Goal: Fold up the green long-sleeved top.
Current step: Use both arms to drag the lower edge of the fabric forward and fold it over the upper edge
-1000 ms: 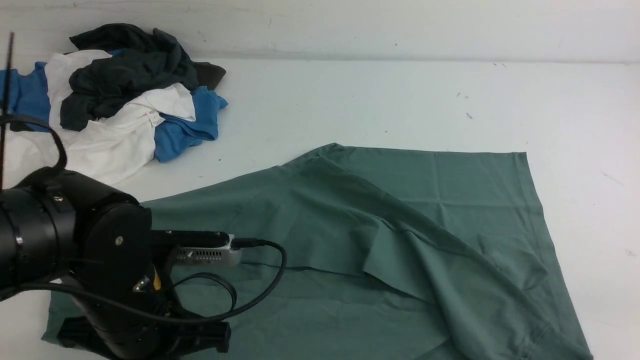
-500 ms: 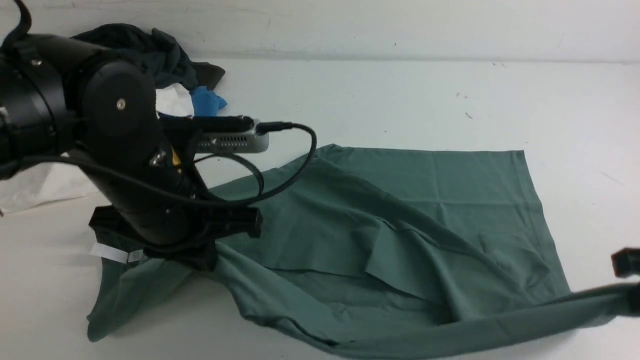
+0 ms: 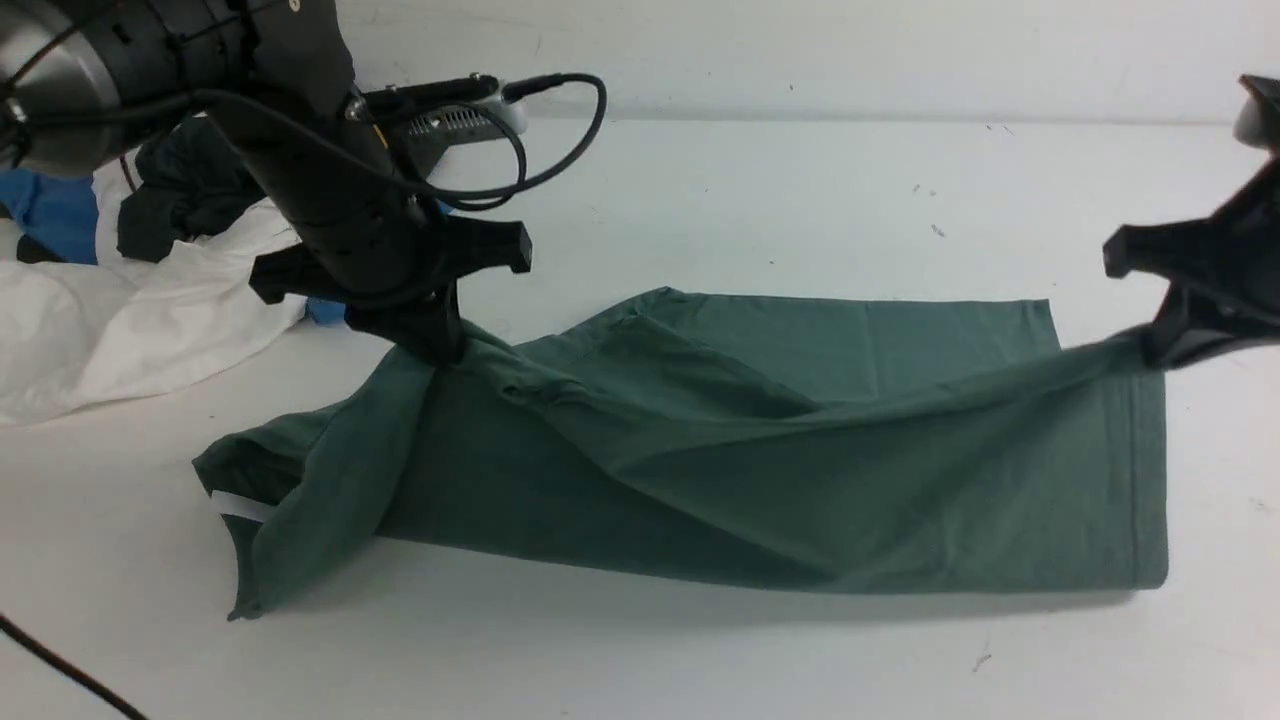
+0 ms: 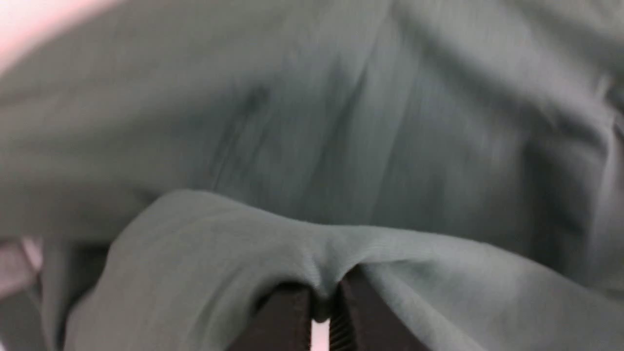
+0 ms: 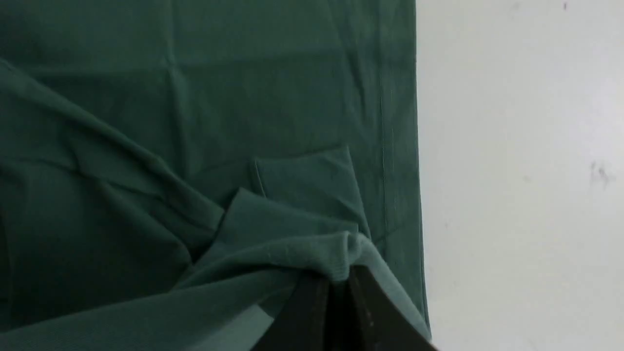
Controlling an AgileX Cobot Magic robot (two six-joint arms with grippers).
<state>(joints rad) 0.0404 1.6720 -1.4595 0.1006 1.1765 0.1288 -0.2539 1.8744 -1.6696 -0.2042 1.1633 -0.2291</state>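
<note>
The green long-sleeved top (image 3: 760,450) lies across the middle of the white table, its near edge lifted and carried toward the far side. My left gripper (image 3: 440,350) is shut on a pinch of the top's left end, cloth bunched between the jaws (image 4: 321,297). Off to the right, my right gripper (image 3: 1160,350) is shut on the top's right edge, a ribbed fold (image 5: 336,263) caught in it. The raised fabric stretches between both grippers above the flat back layer (image 5: 243,97). A white tag (image 3: 240,506) shows at the hanging left end.
A heap of other clothes sits at the back left: a white garment (image 3: 120,320), a dark charcoal one (image 3: 170,190) and a blue one (image 3: 45,205). A black cable (image 3: 60,670) crosses the near left corner. The wall runs along the table's far edge.
Both grippers have risen from the near edge and moved away toward the far side, pulling the top's near edge up and over. The right gripper has come into view.
</note>
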